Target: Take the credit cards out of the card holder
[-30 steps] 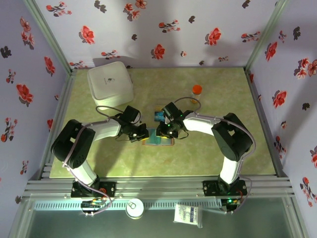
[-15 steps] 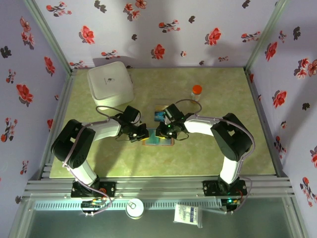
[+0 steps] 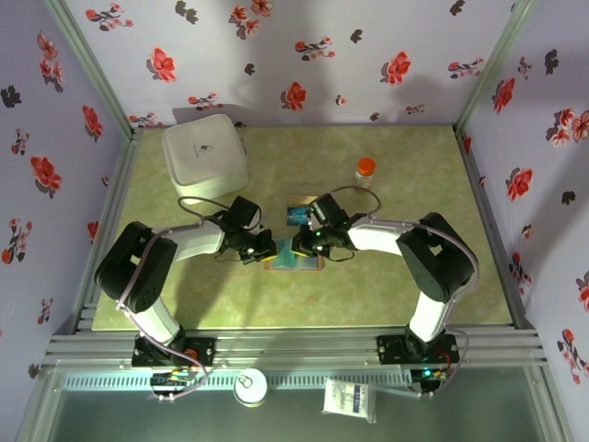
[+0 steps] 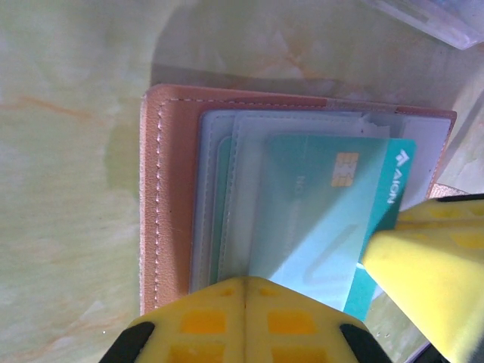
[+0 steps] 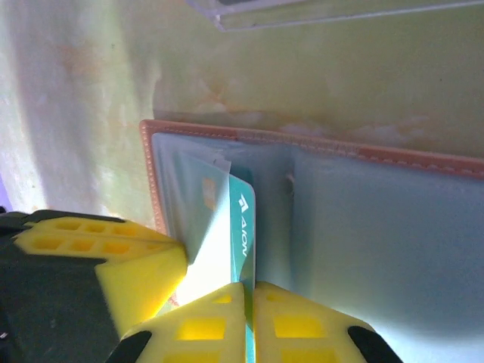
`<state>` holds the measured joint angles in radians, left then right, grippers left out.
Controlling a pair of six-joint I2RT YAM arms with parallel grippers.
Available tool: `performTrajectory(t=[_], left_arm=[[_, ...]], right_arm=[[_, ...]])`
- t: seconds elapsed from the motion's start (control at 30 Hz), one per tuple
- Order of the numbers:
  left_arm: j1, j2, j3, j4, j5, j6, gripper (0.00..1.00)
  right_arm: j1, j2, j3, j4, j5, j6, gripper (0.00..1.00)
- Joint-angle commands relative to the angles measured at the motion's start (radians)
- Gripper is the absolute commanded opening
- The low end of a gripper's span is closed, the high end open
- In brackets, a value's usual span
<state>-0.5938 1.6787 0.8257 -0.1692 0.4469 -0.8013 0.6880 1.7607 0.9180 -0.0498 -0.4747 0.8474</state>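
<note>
The teal card sticks partway out of its blue-grey pocket in the card holder, which lies open and flat on the table between the two arms. The right gripper is pinched tight on the card's exposed edge, apparently to slide it free of the pocket. At the holder's left edge, the left gripper is closed on nothing. Its tips seem to press that side down so the holder cannot follow the card. A clear plastic box lies just beyond the holder, and a white container stands well beyond it, to the left.
</note>
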Motion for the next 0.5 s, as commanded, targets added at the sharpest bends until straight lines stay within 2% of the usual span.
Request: performTrajectory(t=[0.0, 0.2, 0.47], left_arm=[[-0.005, 0.01, -0.001, -0.03, -0.007, 0.002, 0.0], [-0.004, -0.004, -0.012, -0.032, -0.011, 0.001, 0.0], [-0.006, -0.015, -0.008, -0.029, -0.006, -0.005, 0.0]], right_arm=[[-0.021, -0.058, -0.032, -0.044, 0.034, -0.021, 0.08], [-0.049, -0.141, -0.056, -0.144, 0.067, -0.072, 0.07], [-0.059, -0.225, -0.004, -0.31, 0.122, -0.161, 0.06]])
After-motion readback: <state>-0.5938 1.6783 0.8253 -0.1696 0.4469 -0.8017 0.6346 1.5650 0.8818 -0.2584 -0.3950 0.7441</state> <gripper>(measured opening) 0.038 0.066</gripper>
